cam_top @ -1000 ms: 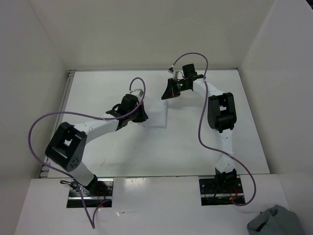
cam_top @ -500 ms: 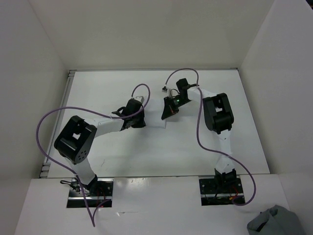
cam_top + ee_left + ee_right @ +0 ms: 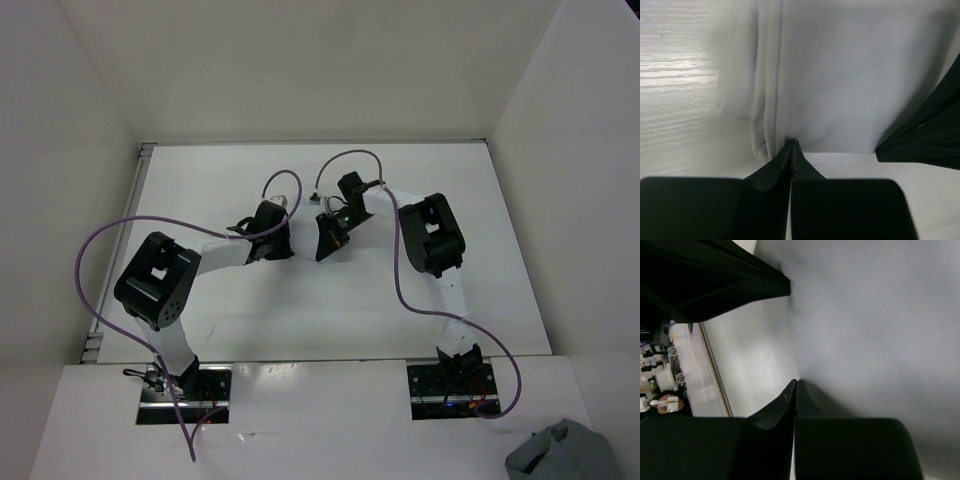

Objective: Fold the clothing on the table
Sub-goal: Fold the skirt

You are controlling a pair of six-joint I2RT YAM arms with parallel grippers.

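Note:
The white clothing (image 3: 850, 75) lies on the white table (image 3: 480, 250) and bunches into folds where my left gripper (image 3: 792, 143) is shut on its near edge. My right gripper (image 3: 796, 383) is shut on another edge of the same clothing (image 3: 880, 330). From above, the left gripper (image 3: 283, 246) and right gripper (image 3: 326, 246) sit close together mid-table. The clothing (image 3: 304, 230) between them barely shows against the tabletop. Each wrist view catches the other gripper as a dark shape: the right gripper (image 3: 927, 135) and the left gripper (image 3: 715, 280).
White walls close in the table on three sides, and a metal edge strip (image 3: 143, 152) runs along the far left corner. A grey-blue cloth bundle (image 3: 562, 455) lies off the table at the near right. Purple cables loop over both arms.
My right gripper has swung from the far side toward the near left, drawing its edge of the clothing close to the left gripper. The left arm shifted slightly right.

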